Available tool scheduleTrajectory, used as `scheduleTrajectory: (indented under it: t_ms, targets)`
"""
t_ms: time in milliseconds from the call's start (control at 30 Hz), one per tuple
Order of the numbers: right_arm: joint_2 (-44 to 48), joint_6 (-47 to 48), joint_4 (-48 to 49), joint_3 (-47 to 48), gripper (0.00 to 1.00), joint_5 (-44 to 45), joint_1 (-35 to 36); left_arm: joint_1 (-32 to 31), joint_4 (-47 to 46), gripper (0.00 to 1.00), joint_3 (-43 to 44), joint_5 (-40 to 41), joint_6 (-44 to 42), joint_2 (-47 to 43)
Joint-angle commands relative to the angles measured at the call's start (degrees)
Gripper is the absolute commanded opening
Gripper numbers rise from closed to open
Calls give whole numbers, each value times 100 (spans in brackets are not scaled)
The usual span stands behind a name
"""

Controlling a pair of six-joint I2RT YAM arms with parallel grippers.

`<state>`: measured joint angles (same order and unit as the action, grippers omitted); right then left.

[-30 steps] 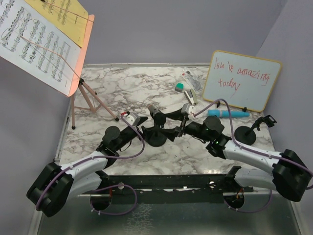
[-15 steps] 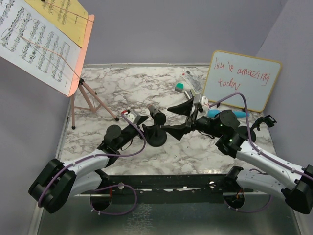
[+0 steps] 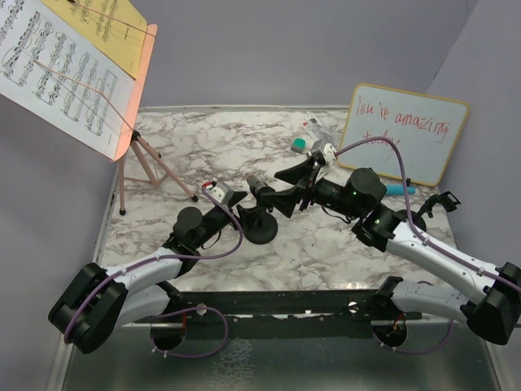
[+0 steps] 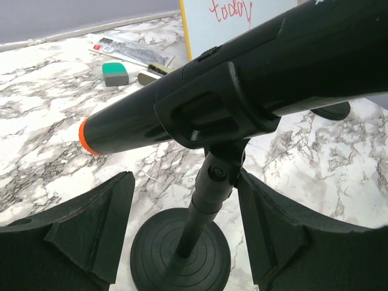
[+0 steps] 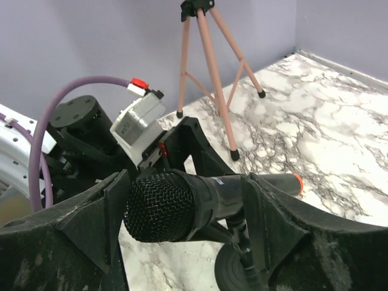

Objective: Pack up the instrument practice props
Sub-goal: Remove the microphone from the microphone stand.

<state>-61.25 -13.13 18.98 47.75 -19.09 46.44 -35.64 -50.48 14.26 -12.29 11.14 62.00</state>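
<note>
Black microphone (image 4: 242,79) found lying tilted in the clip of a round-based stand (image 4: 182,254) at the centre of the marble table (image 3: 326,252), its mesh head toward the right arm. Left gripper (image 4: 185,206): jaws wide open, one finger on each side of the stand's pole below the clip, a clear gap on both sides, nothing held. Right gripper (image 5: 182,182): jaws wide, straddling the microphone's mesh head. The fingers run close alongside it, contact cannot be determined, and no firm grip is evident. Pink music stand (image 3: 142,81) upright on its tripod legs at the far left corner, sheet music (image 3: 57,65) resting on its rack. Blue microphone (image 3: 397,189) flat on the table in front of the whiteboard (image 3: 403,130), mostly hidden behind the right arm. Second stand (image 3: 440,200) near the right edge, only partly visible. Green eraser (image 3: 299,145) near the far edge, left of the whiteboard.
</note>
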Motion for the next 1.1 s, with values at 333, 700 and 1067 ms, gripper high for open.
scheduleTrajectory:
  t_ms: [333, 700, 1067]
  targets:
    - [493, 344, -474, -752, 56, 321, 6, 13, -508, 73, 191, 100, 250, 312]
    - [527, 433, -835, -1063, 42, 97, 6, 13, -995, 73, 114, 207, 425, 576]
    - [886, 261, -1767, -985, 42, -59, 5, 13, -1447, 71, 200, 229, 282, 1021]
